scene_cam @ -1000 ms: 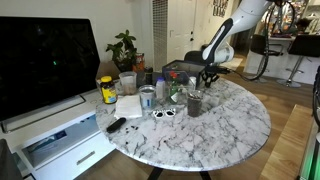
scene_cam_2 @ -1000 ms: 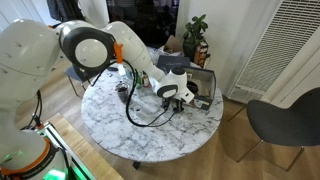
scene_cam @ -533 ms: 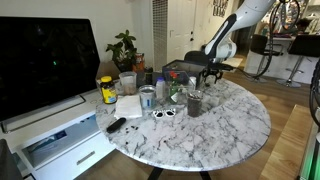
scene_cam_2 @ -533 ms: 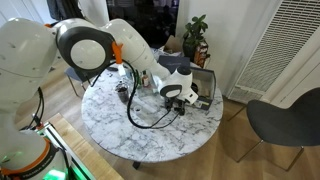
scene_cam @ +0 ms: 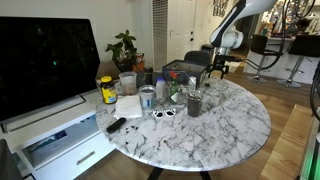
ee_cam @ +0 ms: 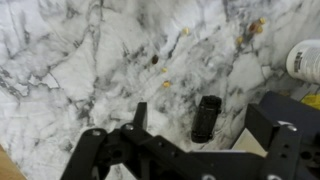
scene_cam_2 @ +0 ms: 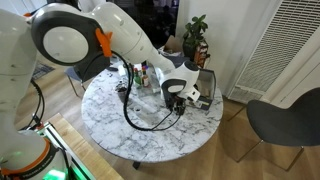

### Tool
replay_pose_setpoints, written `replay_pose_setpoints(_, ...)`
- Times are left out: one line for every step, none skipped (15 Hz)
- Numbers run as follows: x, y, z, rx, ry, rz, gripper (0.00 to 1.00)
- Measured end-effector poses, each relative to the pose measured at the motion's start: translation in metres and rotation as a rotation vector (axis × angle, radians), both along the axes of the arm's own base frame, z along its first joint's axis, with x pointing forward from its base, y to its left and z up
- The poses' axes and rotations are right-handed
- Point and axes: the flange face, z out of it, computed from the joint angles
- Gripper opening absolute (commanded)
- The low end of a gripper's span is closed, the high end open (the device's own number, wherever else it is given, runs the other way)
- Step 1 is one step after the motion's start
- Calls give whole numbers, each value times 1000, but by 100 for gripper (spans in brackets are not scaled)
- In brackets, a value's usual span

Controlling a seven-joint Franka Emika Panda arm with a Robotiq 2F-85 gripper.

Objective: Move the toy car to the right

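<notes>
The toy car (ee_cam: 207,117) is small and black and lies on the marble table (ee_cam: 80,60), seen from above in the wrist view. My gripper (ee_cam: 200,113) hangs over it, open, with one finger (ee_cam: 139,114) to its left and the other finger (ee_cam: 261,124) to its right, neither touching it. In both exterior views the gripper (scene_cam: 217,68) (scene_cam_2: 184,95) hovers a little above the round tabletop near its far side. The car is too small to pick out there.
A glass (scene_cam: 194,103), sunglasses (scene_cam: 163,113), cups, a yellow jar (scene_cam: 107,90) and a remote (scene_cam: 116,125) stand on the table. A dark box (scene_cam: 180,68) sits at the back. A white container (ee_cam: 305,60) is near the car. A black cable (scene_cam_2: 150,118) loops across the marble.
The jaws have gone from shut to open, letting go of the toy car. The gripper has risen slightly off the table.
</notes>
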Motion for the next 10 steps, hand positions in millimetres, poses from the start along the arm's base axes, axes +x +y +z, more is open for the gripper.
replay_pose_setpoints(-5,2,5,7,3,30,100)
replay_pose_setpoints(-10,5,11,9,0,58,100)
replay_pose_setpoints(-16,8,17,12,-3,85,100)
replay_pose_setpoints(-21,11,23,13,-8,108,100)
replay_pose_setpoints(-26,13,31,14,-13,134,100)
replay_pose_setpoints(-32,16,38,12,-18,171,100)
replay_pose_setpoints(-40,20,45,12,-23,215,100)
replay_pose_setpoints(-48,24,53,8,-33,253,100)
replay_pose_setpoints(-56,29,60,4,-44,294,100)
replay_pose_setpoints(-64,34,66,3,-51,322,100)
